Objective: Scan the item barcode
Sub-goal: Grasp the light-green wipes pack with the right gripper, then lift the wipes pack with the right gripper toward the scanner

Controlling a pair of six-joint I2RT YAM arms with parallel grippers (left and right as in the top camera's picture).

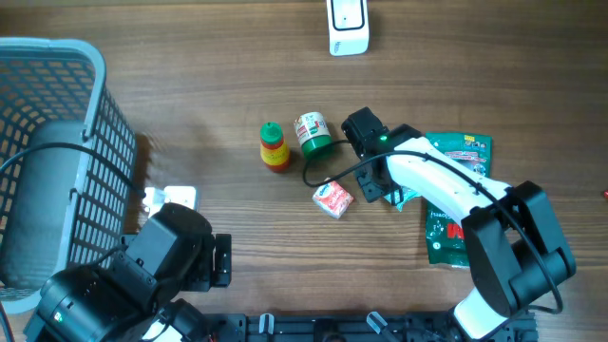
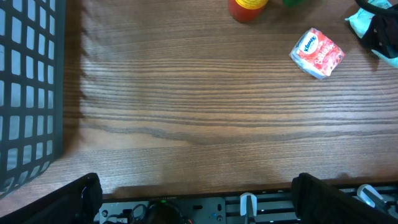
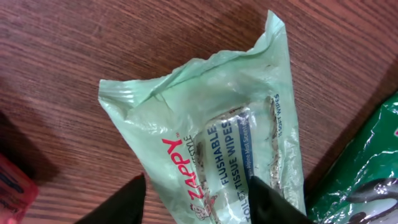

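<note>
— So, what takes up the most room?
— The grey basket (image 1: 109, 142), along the tabletop's left edge. The left gripper (image 2: 196, 182) sits by the front-left corner, jaws spread wide and empty.
— And the right gripper (image 3: 198, 186)?
— Right of the tabletop's middle, one finger on each side of the pale green wipes pack (image 3: 205, 112). I cannot tell whether it is squeezing. A green bag (image 1: 463, 150) lies just beside, toward the right edge.
— Scanner?
— The white scanner (image 1: 347, 27) is at the far edge. The green-lidded jar (image 1: 312, 133), red bottle (image 1: 275, 147) and red tissue pack (image 1: 333, 199) are near the middle.
</note>
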